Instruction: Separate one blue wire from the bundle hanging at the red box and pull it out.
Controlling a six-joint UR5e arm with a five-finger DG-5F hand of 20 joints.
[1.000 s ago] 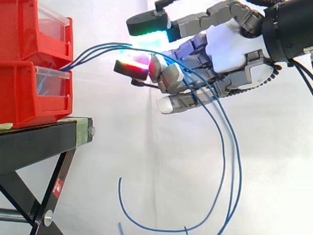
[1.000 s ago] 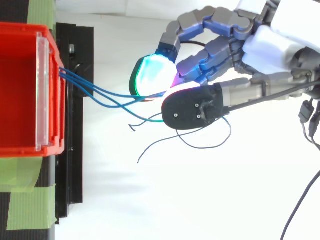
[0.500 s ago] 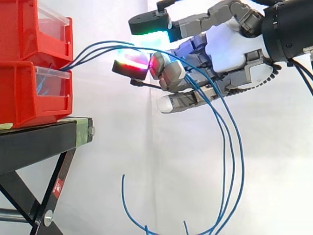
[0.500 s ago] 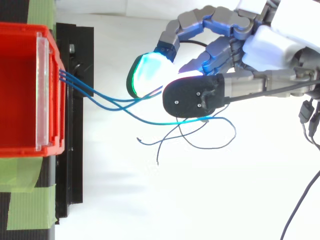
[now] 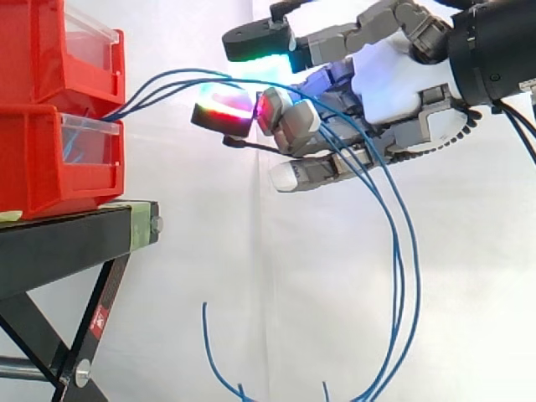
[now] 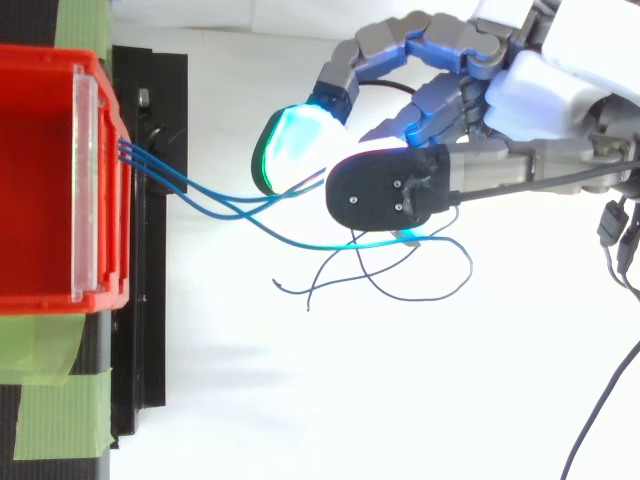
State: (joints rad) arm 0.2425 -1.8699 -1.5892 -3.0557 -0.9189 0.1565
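You could not have told which of the blue wires [image 5: 134, 96] were truly pinched: where they crossed the hand [image 5: 394, 84], its curled fingers and glowing pads hid them. Their lowest loops ran off the bottom edge of the side view. There were three wires, thin and bright blue, leaving the front of two stacked red bins [image 5: 50, 159] on one black stand [image 5: 67, 243]. They rose together to the hand, then fell in long arcs beneath it. The hand was half open around the bundle, well apart from the bins.
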